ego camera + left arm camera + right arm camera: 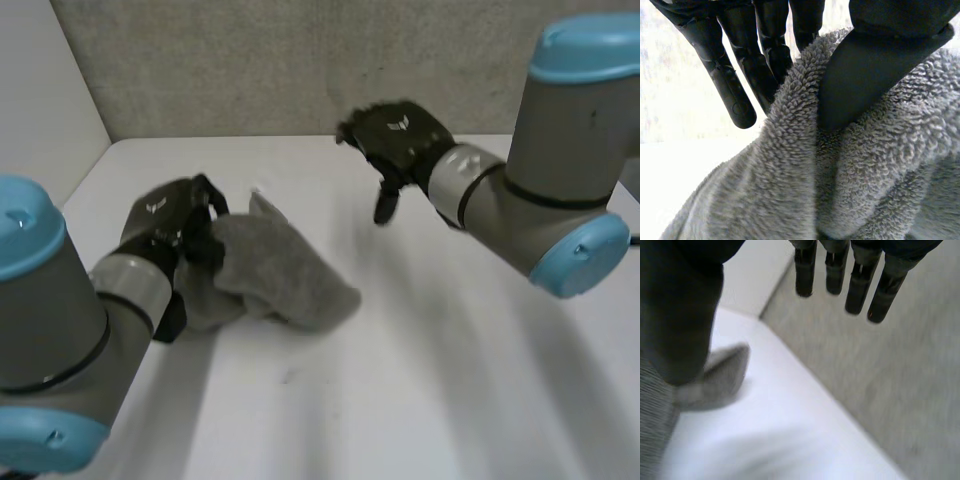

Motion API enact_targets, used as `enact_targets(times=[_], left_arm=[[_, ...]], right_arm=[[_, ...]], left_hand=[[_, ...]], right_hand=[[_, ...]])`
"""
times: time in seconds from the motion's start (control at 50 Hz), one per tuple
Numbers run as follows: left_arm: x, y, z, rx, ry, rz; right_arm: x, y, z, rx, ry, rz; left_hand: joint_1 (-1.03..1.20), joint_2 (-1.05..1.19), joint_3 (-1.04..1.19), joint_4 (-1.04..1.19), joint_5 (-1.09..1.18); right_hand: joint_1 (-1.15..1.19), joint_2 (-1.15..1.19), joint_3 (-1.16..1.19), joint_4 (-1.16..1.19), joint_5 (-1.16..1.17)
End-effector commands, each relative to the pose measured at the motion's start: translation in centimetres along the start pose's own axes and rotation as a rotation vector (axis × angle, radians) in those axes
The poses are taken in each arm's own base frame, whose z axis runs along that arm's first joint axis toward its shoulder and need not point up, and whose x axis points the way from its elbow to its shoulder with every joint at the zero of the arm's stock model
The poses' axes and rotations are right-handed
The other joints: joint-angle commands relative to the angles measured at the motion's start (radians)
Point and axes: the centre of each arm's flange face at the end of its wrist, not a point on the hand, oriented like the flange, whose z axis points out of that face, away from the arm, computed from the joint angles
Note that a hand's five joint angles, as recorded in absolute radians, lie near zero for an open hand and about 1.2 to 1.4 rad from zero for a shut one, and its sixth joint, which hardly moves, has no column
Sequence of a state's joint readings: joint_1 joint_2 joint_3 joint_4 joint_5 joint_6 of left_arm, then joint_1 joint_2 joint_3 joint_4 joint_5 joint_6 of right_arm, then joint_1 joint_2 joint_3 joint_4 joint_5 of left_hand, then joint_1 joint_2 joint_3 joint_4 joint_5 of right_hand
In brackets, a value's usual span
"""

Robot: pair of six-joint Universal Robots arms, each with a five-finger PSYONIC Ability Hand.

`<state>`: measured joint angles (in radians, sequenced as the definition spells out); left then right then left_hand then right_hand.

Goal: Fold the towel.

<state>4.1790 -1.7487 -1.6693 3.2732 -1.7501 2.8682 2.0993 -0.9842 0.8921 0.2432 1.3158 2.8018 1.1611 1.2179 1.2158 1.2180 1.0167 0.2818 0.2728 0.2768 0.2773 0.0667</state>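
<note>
- The grey towel point(275, 270) hung bunched above the table point(420, 380), left of centre; the left hand point(170, 225) pinched a fold on its left side between thumb and fingers point(735, 95)
- The right hand point(400, 140) hovered just right of centre, well apart from the towel; its fingers point(857, 290) were straight, grasping nothing
- Probably the step was taking hold before any fold; next, the right hand needed a free edge to spread the towel flat

Grey tubular left arm point(50, 320) and right arm point(560, 150), rounded light-blue caps point(585, 45).
Matte black left hand point(165, 225), centre left, and right hand point(400, 135), upper centre: small white winged mark point(400, 123) each, pale silver wrist bands point(455, 175).

Towel point(285, 275) edge behind L hand point(172, 222)
</note>
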Motion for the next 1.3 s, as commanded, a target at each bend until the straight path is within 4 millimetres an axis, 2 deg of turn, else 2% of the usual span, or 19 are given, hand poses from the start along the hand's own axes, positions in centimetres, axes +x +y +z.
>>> enact_targets(times=[0.02, 0.12, 0.32, 0.56, 0.6, 0.66, 0.74, 0.76, 0.78, 0.8, 0.88, 0.92, 0.94, 0.98, 1.0, 1.04, 1.18, 1.22, 1.3], left_arm=[[-1.1, 0.5, -1.9, -0.031, -0.025, 0.059], [-1.7, -0.3, -2.7, -0.002, -0.041, 0.088], [-2.0, -1.8, -3.6, 0.05, -0.046, 0.081], [-2.1, -1.8, -4.4, 0.056, -0.045, 0.08], [-2.1, -1.8, -4.4, 0.056, -0.045, 0.08], [-2.1, -1.8, -4.4, 0.058, -0.044, 0.08], [-2.1, -1.9, -4.4, 0.059, -0.045, 0.079], [-2.1, -1.9, -4.4, 0.061, -0.045, 0.079], [-2.1, -1.9, -4.4, 0.064, -0.046, 0.08], [-2.1, -1.9, -4.4, 0.064, -0.046, 0.08], [-2.0, -2.2, -4.1, 0.081, -0.044, 0.079], [-2.0, -2.2, -3.9, 0.086, -0.043, 0.077], [-2.0, -2.2, -3.6, 0.095, -0.041, 0.075], [-1.8, -2.2, -3.3, 0.113, -0.035, 0.073], [-1.6, -1.9, -2.9, 0.127, -0.021, 0.074], [-1.5, -1.6, -2.4, 0.134, -0.017, 0.075], [0.6, 1.3, -2.2, 0.075, 0.065, 0.081], [2.3, 3.1, -3.5, 0.026, 0.132, 0.104], [3.2, 4.6, -4.8, -0.033, 0.174, 0.124]], right_arm=[[0.0, 3.4, -0.6, -0.138, 0.099, 0.231], [-0.1, 4.7, -0.5, -0.163, 0.063, 0.409], [-3.4, 9.2, -0.2, -0.333, -0.142, 0.799], [-5.7, 12.5, 0.8, -0.396, -0.169, 0.864], [-7.6, 13.2, 1.0, -0.427, -0.202, 0.876], [-8.4, 13.5, 1.1, -0.439, -0.219, 0.896], [-9.0, 14.0, 1.4, -0.458, -0.224, 0.946], [-8.9, 13.7, 1.6, -0.447, -0.224, 0.948], [-8.9, 13.7, 1.6, -0.446, -0.224, 0.948], [-8.6, 13.2, 1.7, -0.43, -0.223, 0.944], [-6.8, 11.2, 2.1, -0.358, -0.188, 0.915], [-3.2, 7.2, 1.8, -0.22, -0.13, 0.851], [-3.2, 7.2, 1.7, -0.219, -0.129, 0.851], [0.3, 4.0, 0.9, -0.106, -0.05, 0.724], [0.3, 4.0, 0.9, -0.105, -0.05, 0.723], [1.5, 1.4, -0.1, -0.034, -0.02, 0.54], [0.7, 0.4, -1.2, -0.031, -0.017, 0.205], [0.1, 0.7, -1.4, -0.054, -0.02, 0.139], [-1.4, 2.9, -2.0, -0.16, -0.001, -0.044]], left_hand=[[0.235, 0.178, 0.18, 0.178, 0.205], [0.235, 0.178, 0.18, 0.178, 0.205], [0.235, 0.178, 0.18, 0.178, 0.205], [0.235, 0.178, 0.18, 0.178, 0.205], [0.235, 0.178, 0.18, 0.178, 0.205], [0.235, 0.178, 0.18, 0.178, 0.205], [0.235, 0.178, 0.18, 0.178, 0.205], [0.235, 0.178, 0.18, 0.178, 0.205], [0.235, 0.178, 0.18, 0.178, 0.205], [0.235, 0.178, 0.18, 0.178, 0.205], [0.235, 0.178, 0.18, 0.178, 0.205], [0.235, 0.178, 0.18, 0.178, 0.205], [0.235, 0.178, 0.18, 0.178, 0.205], [0.235, 0.178, 0.18, 0.178, 0.205], [0.235, 0.178, 0.18, 0.178, 0.205], [0.235, 0.178, 0.18, 0.178, 0.205], [0.235, 0.178, 0.18, 0.178, 0.205], [0.235, 0.178, 0.18, 0.178, 0.205], [0.235, 0.178, 0.18, 0.178, 0.205]], right_hand=[[-0.107, -0.098, -0.102, -0.103, -0.067], [-0.107, -0.098, -0.102, -0.103, -0.067], [-0.107, -0.098, -0.102, -0.103, -0.067], [-0.071, -0.062, -0.066, -0.066, -0.03], [0.043, 0.052, 0.048, 0.048, 0.084], [0.182, 0.191, 0.187, 0.186, 0.222], [0.65, 0.658, 0.654, 0.654, 0.69], [0.913, 0.922, 0.918, 0.918, 0.954], [0.916, 0.925, 0.921, 0.92, 0.956], [1.112, 1.121, 1.117, 1.117, 1.153], [1.114, 1.123, 1.119, 1.119, 1.155], [1.114, 1.123, 1.119, 1.119, 1.155], [1.114, 1.123, 1.119, 1.119, 1.155], [1.114, 1.123, 1.119, 1.119, 1.155], [1.114, 1.123, 1.119, 1.119, 1.155], [1.114, 1.123, 1.119, 1.119, 1.155], [1.114, 1.123, 1.119, 1.119, 1.155], [1.114, 1.123, 1.119, 1.119, 1.155], [1.114, 1.123, 1.119, 1.119, 1.155]])
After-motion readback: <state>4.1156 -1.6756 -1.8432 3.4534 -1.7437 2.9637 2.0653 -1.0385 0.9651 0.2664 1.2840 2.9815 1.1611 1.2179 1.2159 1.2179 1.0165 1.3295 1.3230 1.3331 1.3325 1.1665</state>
